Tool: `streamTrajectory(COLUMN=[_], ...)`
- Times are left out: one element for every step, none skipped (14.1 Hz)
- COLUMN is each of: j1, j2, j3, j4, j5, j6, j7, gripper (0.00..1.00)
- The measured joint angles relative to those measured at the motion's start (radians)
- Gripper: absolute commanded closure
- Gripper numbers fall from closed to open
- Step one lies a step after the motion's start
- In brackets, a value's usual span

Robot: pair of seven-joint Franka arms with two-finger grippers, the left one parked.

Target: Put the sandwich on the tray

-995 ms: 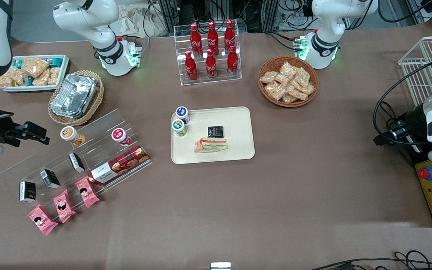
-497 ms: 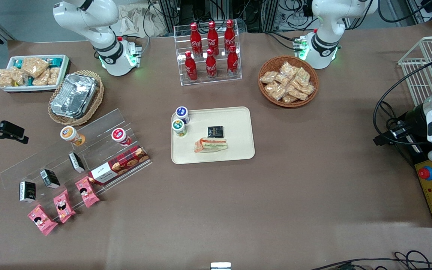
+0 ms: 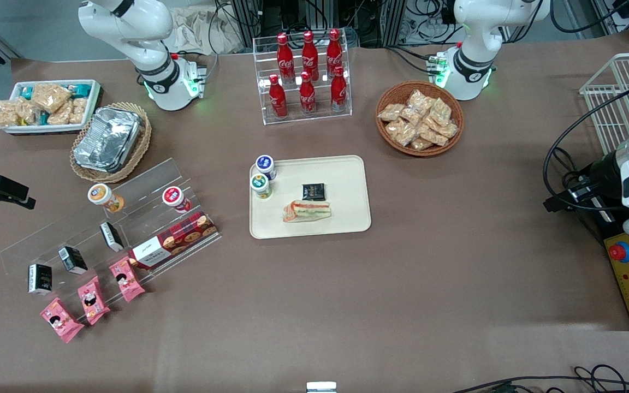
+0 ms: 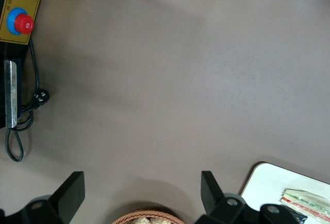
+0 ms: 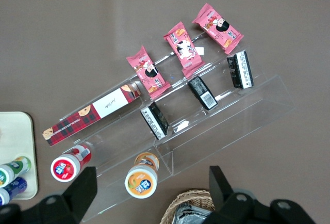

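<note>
Matt brown cloth covers the table (image 3: 456,262), and on it the tray (image 3: 347,180) is smooth cream plastic holding the sandwich (image 3: 307,211) in glossy clear wrap. Toward the working arm's end, the gripper (image 5: 152,195), open, shows matt black fingers (image 5: 82,188) above a clear acrylic rack (image 5: 232,126). Crinkled shiny foil (image 3: 108,137) fills a woven wicker basket (image 3: 138,150).

White glossy arm (image 3: 129,24), black gripper (image 5: 152,195), green base light.

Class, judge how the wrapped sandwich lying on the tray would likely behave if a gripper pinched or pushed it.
The sandwich looks soft: bread would probably squash. Its clear wrap may be slippery. Lying flat on the tray, it would likely slide, not roll. The gripper, open, is far off.
</note>
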Motion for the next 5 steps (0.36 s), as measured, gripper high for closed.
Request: streamTrajectory(j1=[-0.012,-0.024,-0.032,-0.034,-0.034], j2=[0.000,-0.001,-0.002,-0.002,-0.002], j3=[0.019,0.039,0.055,0.063,0.069], j4=[0.000,0.000,0.000,0.000,0.000], j5=[0.000,0.000,0.000,0.000,-0.001], j6=[0.000,-0.006,-0.019,-0.037,-0.056], j7=[0.000,0.004,0.023,0.063,0.110], gripper=[0.04,0.04,0.04,0.04,0.04])
